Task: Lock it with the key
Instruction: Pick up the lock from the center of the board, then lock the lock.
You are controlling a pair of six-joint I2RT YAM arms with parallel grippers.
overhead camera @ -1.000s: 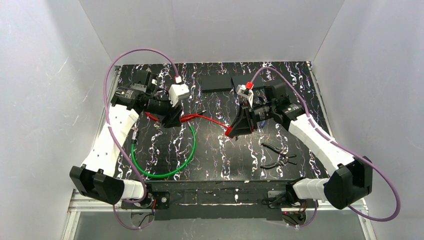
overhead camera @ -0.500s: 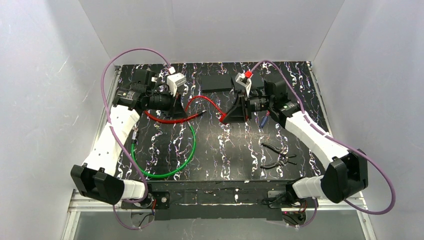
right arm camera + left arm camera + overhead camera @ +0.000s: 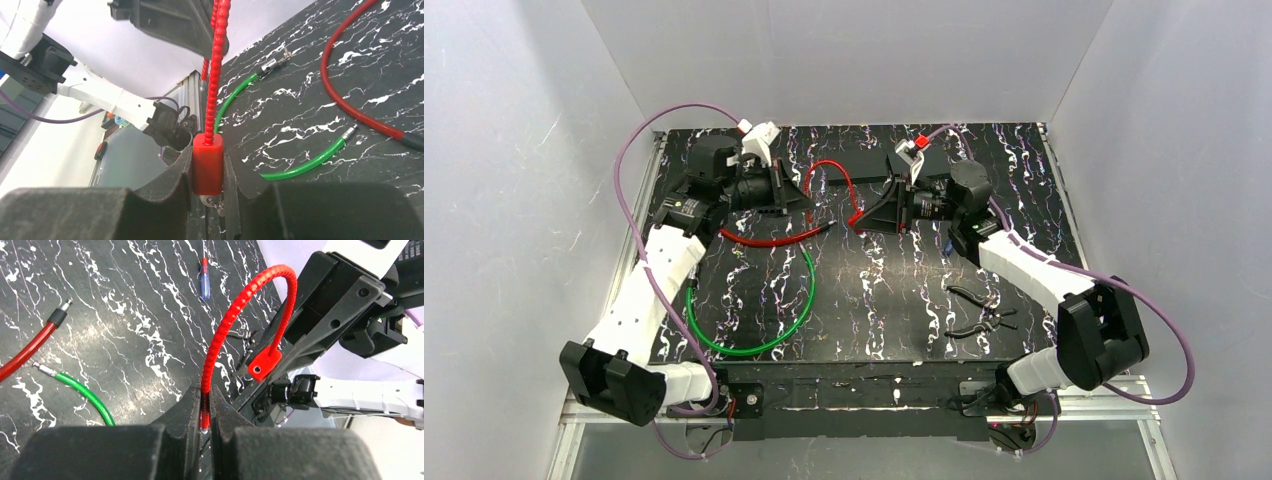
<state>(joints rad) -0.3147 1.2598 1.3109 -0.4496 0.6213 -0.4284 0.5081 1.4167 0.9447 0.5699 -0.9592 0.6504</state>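
The lock is a red ribbed cable with a red block body. It arches in the air between my two grippers at the back middle of the table. My left gripper is shut on the cable's free end. My right gripper is shut on the lock body, which also shows in the left wrist view with its hole facing that camera. A bit of silver metal, likely the key, hangs under the body between the right fingers. The two grippers face each other, a short way apart.
A thick dark-red cable and a green cable loop lie on the black marbled table at left of centre. Pliers lie at right front, a blue screwdriver under the right arm, a black box at the back.
Both grippers have moved toward the back of the table and turned to face each other. The red ribbed cable has bent into a tight arch.
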